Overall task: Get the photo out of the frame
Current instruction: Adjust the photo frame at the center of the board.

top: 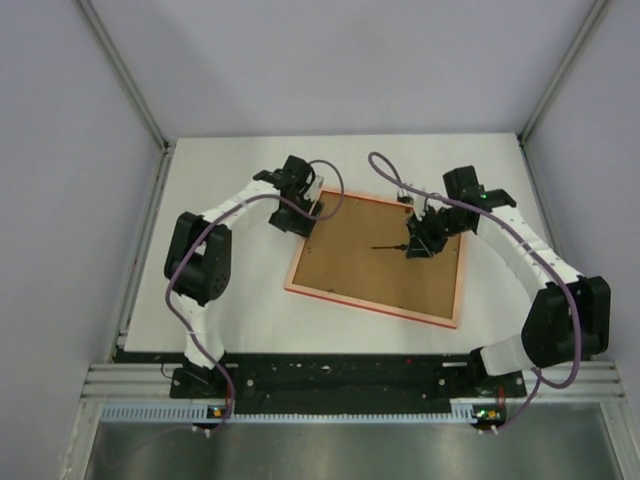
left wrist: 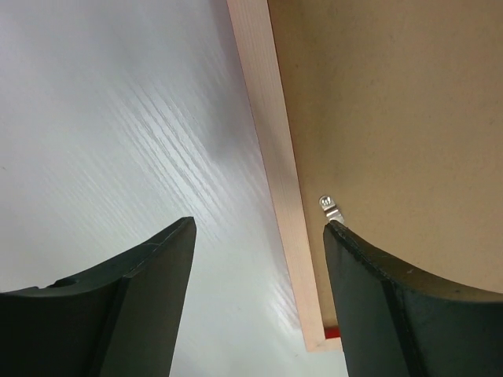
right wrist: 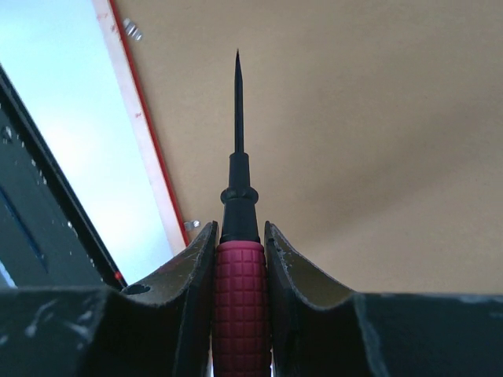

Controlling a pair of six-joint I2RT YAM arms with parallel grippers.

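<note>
The frame (top: 372, 308) lies face down on the white table, showing its brown back (left wrist: 393, 118) and pale reddish rim (left wrist: 275, 141). The photo is hidden beneath the back. My left gripper (top: 308, 210) (left wrist: 259, 224) is open at the frame's left edge. It straddles the rim, with one finger over the table and the other beside a small metal tab (left wrist: 330, 206). My right gripper (top: 418, 243) (right wrist: 240, 236) is shut on a screwdriver (right wrist: 240, 290) with a dark red ribbed handle. The screwdriver's black shaft (top: 388, 246) points left over the middle of the brown back.
Two more metal tabs (right wrist: 132, 31) (right wrist: 192, 225) sit along the frame's edge in the right wrist view. Grey walls with metal rails (top: 150, 130) enclose the table on three sides. Both arm bases stand on the black strip (top: 340, 372) at the near edge.
</note>
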